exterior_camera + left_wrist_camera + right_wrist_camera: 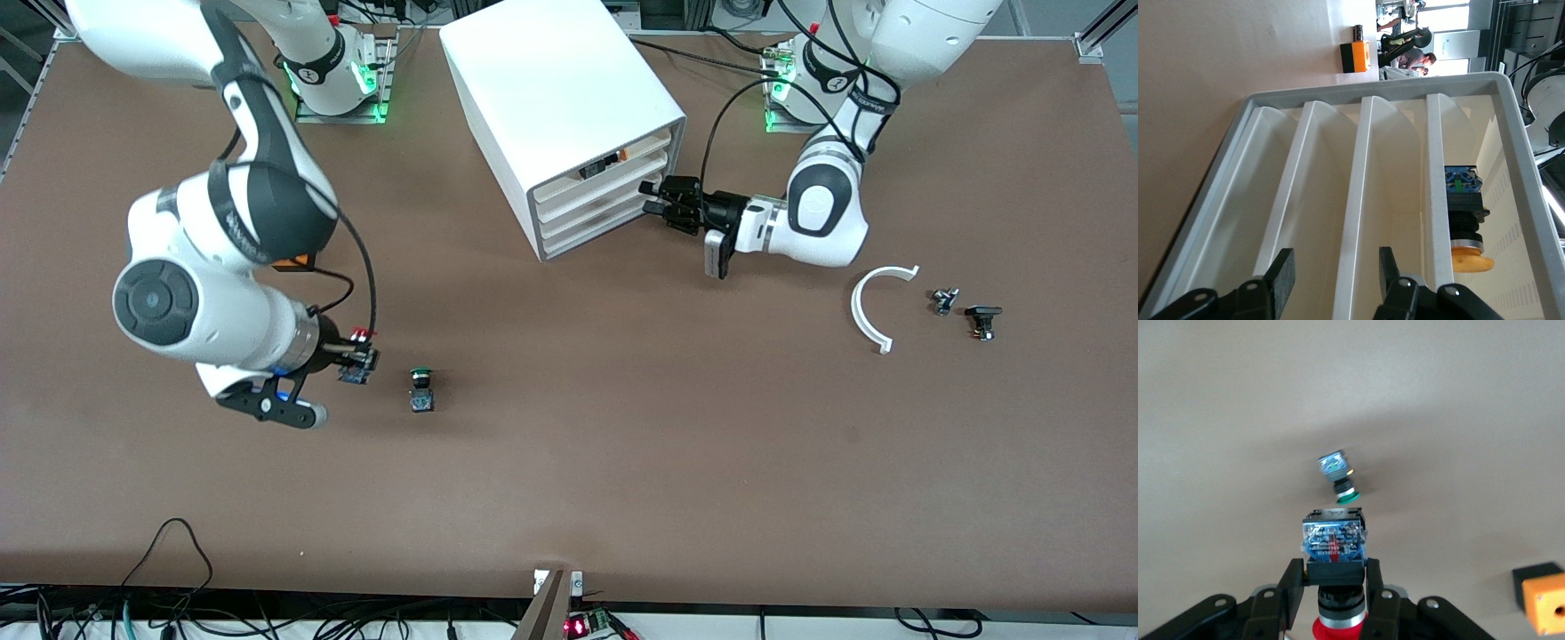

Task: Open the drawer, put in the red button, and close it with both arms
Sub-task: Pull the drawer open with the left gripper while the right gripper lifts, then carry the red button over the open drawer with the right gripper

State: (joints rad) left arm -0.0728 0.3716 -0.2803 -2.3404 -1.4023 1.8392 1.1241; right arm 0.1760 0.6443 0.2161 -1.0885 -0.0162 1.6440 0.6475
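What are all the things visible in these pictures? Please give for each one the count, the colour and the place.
cabinet: one, white, between the arm bases; four drawers, all pushed in.
red button: one, red cap, blue base, held in the right end effector.
green button: one, green cap, on the table beside the right end effector.
yellow button: one, yellow cap, inside the cabinet.
curved strip: one, white, toward the left arm's end.
small parts: two, dark, beside the strip.
orange block: one, on the table.
right end effector: black, shut on the red button.
left end effector: black, at a drawer front.
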